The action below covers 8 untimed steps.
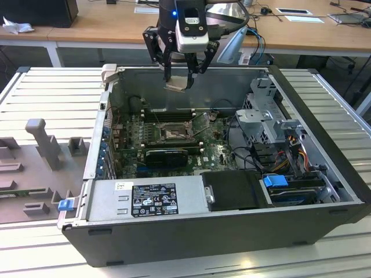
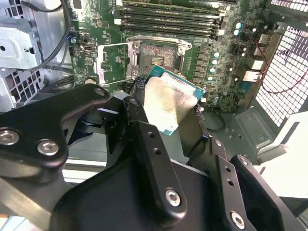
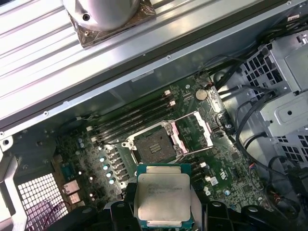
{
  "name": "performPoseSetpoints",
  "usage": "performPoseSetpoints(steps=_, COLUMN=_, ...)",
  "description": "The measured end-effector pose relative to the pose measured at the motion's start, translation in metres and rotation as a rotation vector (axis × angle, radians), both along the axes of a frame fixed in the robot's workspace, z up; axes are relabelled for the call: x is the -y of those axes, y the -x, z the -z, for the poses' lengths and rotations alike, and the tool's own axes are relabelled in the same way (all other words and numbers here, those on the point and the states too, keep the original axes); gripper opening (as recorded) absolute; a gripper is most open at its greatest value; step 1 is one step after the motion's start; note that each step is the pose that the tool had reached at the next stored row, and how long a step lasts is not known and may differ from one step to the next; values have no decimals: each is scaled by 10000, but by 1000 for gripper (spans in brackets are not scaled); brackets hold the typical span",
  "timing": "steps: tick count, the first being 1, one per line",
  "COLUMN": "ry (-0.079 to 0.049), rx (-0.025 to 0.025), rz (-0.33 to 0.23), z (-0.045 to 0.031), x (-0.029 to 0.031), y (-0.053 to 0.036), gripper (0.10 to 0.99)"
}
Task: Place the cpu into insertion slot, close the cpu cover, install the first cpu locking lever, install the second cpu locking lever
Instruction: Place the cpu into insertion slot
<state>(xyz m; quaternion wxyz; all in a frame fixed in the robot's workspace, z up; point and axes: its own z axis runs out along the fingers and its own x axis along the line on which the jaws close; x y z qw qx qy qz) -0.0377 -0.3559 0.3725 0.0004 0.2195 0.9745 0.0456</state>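
Gripper [image 1: 177, 83] hangs over the open computer case [image 1: 232, 237], its fingers clenched on the cpu [image 1: 175, 86], which it grips by two opposite edges with the silvery top showing in both wrist views [image 2: 171, 103] [image 3: 162, 195]. The chip sits in the air, tilted, well above the green board and not touching it. Below it the insertion slot [image 2: 156, 55] lies bare, its brownish contact field exposed [image 3: 151, 147]. The cpu cover [image 2: 114, 44] stands swung open beside the socket, hinged along one edge. Long black memory slots [image 2: 168, 19] run just beside the socket's far edge.
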Motion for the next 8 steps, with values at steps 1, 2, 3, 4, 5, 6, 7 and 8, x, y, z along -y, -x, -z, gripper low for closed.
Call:
performPoseSetpoints(steps=1, ry=0, rx=0, rz=24, z=0, x=0, y=0, gripper=525)
performPoseSetpoints(steps=2, ry=0, rx=0, rz=55, z=0, x=0, y=0, gripper=525)
performPoseSetpoints(steps=3, ry=0, rx=0, rz=80, z=0, x=0, y=0, gripper=525)
performPoseSetpoints(steps=4, ry=0, rx=0, rz=118, z=0, x=0, y=0, gripper=525)
performPoseSetpoints(steps=5, ry=0, rx=0, rz=145, z=0, x=0, y=0, gripper=525)
performPoseSetpoints(steps=6, ry=0, rx=0, rz=184, z=0, x=0, y=0, gripper=525)
performPoseSetpoints(steps=7, ry=0, rx=0, rz=216, z=0, x=0, y=0, gripper=525)
performPoseSetpoints(steps=8, ry=0, rx=0, rz=242, z=0, x=0, y=0, gripper=525)
